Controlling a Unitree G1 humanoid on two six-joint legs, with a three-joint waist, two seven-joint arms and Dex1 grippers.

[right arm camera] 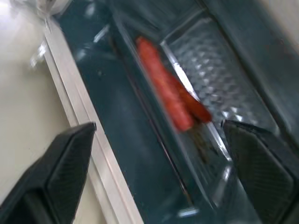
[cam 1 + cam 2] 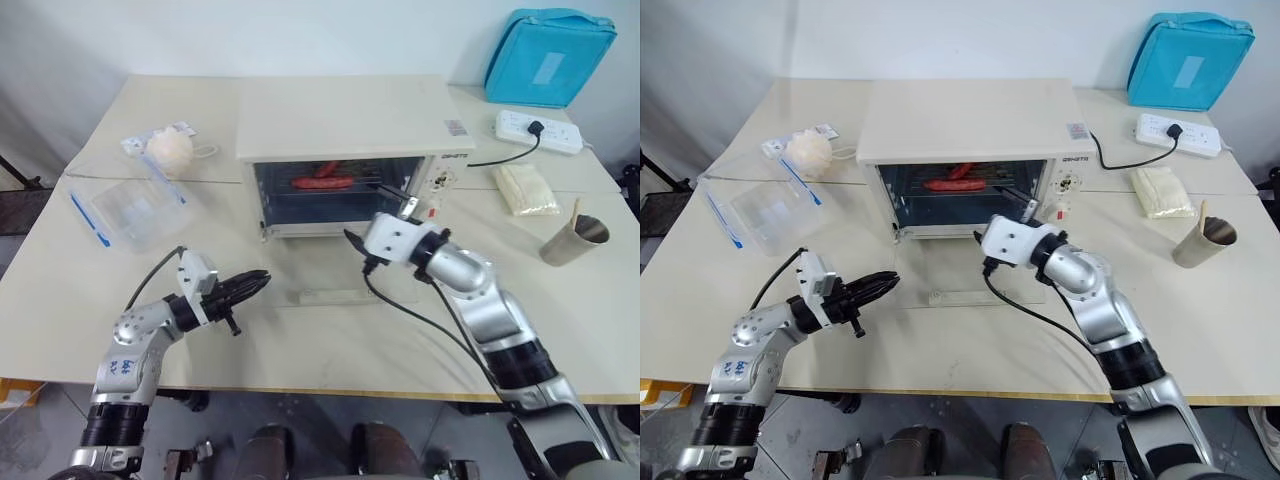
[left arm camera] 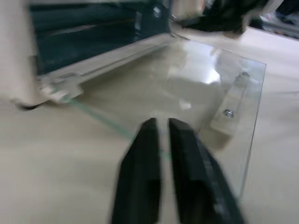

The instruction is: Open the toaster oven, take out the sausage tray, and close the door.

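nearest the front edge of the tabletop (image 2: 300,350), the left end effector (image 2: 250,283) hangs low with its two black fingers (image 3: 145,172) almost together, a thin gap between them, gripping nothing. it points at the door (image 3: 205,88), which already lies flat on the tabletop in front of the toaster oven (image 2: 340,120), its cream bar handle towards the front edge. the right end effector (image 2: 385,205) is at the mouth of the oven with its fingers (image 1: 70,158) spread wide apart and empty. just beyond them the sausage tray (image 1: 210,70) sits on the rack inside the oven with red sausages (image 1: 163,88) on it.

judging by its look, the tray is thin stiff metal, light, probably greasy and so slippery; its near rim looks like the place to pinch, keeping it level so the sausages don't roll off. the glass door is fragile and is best lifted by the handle.

a small dark brand mark sits on the oven's front, top right, too small to read.
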